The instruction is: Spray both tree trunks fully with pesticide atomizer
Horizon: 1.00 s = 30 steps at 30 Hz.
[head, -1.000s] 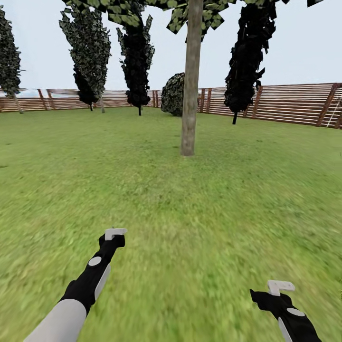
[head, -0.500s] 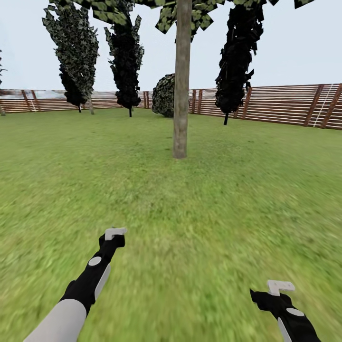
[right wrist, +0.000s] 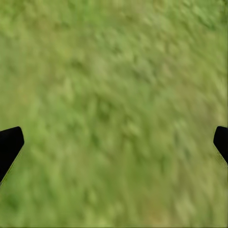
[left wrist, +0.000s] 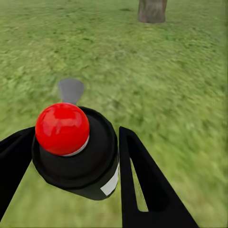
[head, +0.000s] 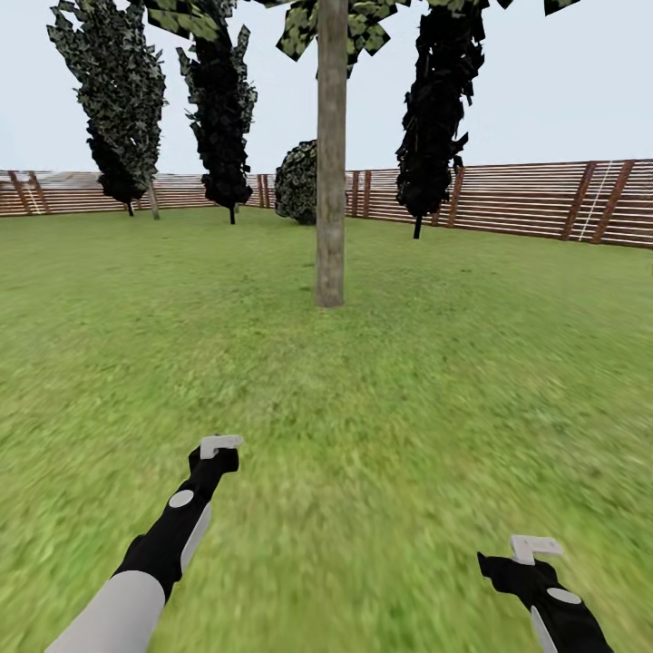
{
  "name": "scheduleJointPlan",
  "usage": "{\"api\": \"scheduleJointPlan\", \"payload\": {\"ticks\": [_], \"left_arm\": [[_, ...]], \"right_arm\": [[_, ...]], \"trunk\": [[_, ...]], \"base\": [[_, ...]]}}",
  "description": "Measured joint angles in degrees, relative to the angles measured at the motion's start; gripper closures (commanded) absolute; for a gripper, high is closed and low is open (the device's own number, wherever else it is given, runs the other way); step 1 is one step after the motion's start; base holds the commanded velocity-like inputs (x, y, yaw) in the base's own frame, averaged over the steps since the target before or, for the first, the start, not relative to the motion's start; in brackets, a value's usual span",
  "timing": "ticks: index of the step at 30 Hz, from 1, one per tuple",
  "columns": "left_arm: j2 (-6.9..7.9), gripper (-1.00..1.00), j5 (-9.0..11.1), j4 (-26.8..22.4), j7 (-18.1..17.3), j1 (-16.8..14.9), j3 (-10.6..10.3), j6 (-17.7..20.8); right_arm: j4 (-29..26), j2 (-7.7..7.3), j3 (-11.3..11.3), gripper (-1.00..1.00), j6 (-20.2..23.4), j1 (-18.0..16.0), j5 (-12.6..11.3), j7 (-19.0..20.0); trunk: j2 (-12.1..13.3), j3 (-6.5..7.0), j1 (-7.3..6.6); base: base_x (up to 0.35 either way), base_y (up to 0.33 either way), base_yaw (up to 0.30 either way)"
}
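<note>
The left gripper (left wrist: 71, 156) is clamping the pesticide atomizer (left wrist: 76, 152), a seemingly light, rigid canister best held round its black body, while the right gripper (right wrist: 114, 142) is hanging with jaws apart.

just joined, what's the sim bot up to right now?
It's out on the grass lawn facing a tree trunk. The left gripper is shut on the pesticide atomizer, red knob on top. The right gripper is open over bare grass, holding nothing. No spray is visible on the trunk.
</note>
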Motion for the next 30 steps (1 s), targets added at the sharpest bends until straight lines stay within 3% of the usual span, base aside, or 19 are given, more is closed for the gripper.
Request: {"api": "scheduleJointPlan", "payload": {"ticks": [30], "left_arm": [[0.00,1.00,-0.02,0.00,0.06,0.00,0.00,0.00]], "right_arm": [[0.05,-0.17,-0.07,-1.00,0.00,0.00,-0.52,0.05]], "trunk": [[0.00,0.00,0.00]], "base": [[0.324,0.000,0.000]]}}
